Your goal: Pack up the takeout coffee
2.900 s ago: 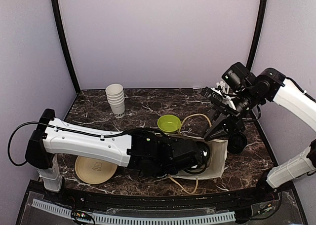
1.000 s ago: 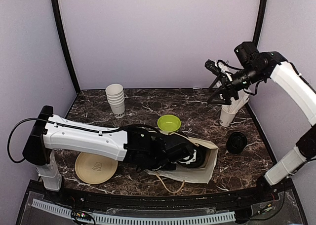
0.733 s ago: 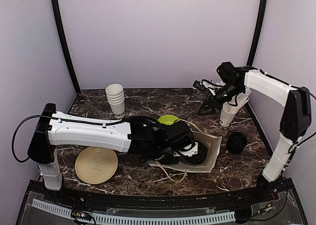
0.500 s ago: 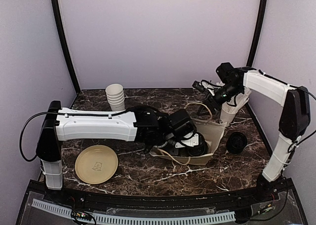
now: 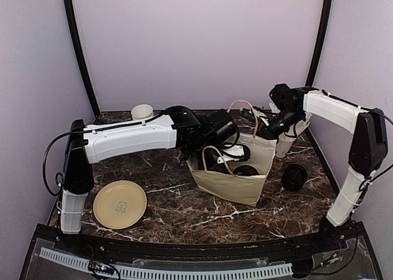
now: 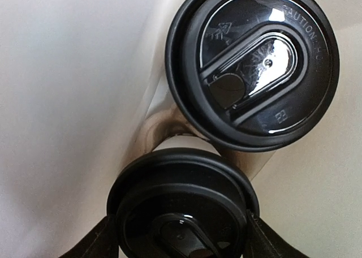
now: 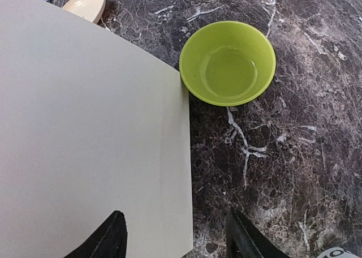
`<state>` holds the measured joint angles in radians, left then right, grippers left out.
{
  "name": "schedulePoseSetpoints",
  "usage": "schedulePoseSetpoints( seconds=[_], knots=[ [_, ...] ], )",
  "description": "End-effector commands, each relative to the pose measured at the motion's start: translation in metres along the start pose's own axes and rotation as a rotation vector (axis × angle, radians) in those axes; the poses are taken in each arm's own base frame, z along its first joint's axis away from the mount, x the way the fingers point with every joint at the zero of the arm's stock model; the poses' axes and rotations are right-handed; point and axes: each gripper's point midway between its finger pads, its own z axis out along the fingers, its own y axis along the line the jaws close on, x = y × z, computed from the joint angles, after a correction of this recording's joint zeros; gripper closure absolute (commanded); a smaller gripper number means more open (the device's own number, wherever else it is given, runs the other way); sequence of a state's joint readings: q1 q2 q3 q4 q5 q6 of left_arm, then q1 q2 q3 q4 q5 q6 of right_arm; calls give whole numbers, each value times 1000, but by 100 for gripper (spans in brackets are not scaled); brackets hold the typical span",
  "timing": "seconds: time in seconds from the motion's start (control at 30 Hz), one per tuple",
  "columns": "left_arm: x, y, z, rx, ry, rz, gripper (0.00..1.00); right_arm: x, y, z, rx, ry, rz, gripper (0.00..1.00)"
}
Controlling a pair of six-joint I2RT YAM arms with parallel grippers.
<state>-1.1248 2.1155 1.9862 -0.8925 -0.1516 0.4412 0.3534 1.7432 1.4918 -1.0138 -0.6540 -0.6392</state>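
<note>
Takeout coffee (image 6: 181, 204) sits inside the paper bag (image 5: 230, 185). The left wrist view looks down on it as a black lid at 6 o'clock. The left gripper (image 6: 180, 238) holds it, its fingers (image 6: 93, 246) set against the lid's rim at 9 and 3 o'clock. A second black-lidded cup (image 6: 251, 65) stands close by at 1 o'clock, also in the bag.

In the top view, a tan plate (image 5: 120, 204) lies at 8 o'clock from the bag, well apart. A stack of white cups (image 5: 142, 112) shows at 10 o'clock, mostly hidden behind the left arm (image 5: 132, 142). That arm reaches across from 9 o'clock and dips into the bag's open mouth. The bag stands upright near the middle of the dark marble surface (image 5: 184, 212).

A green bowl (image 7: 228, 63) sits just beside the bag's far wall. The right gripper (image 5: 261, 131) hangs at the bag's top edge at 2 o'clock. Its fingers (image 7: 116, 235) are wide apart, with the edge of the paper wall between them.

A white cup (image 5: 284, 145) stands behind that arm. A round black thing (image 5: 295, 177) lies at 3 o'clock, near the bag.
</note>
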Motion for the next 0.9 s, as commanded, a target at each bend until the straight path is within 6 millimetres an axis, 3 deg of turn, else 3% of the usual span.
schedulePoseSetpoints(
  seconds=[0.0,0.13,0.3,0.6,0.87],
  knots=[
    [15,-45,-3,246,41,-42,45,-2,16,-15,-10,-15,-26,40],
    [16,-53,-12,290,31,-65,45,-3,17,-18,-7,-13,-24,40],
    [21,-63,-8,335,41,-74,45,-5,21,-23,-3,-25,-22,40],
    [23,-56,24,287,92,-27,45,-2,19,-41,95,2,-57,39],
    [16,-49,57,255,120,-3,48,-20,4,-77,196,-73,-56,38]
  ],
)
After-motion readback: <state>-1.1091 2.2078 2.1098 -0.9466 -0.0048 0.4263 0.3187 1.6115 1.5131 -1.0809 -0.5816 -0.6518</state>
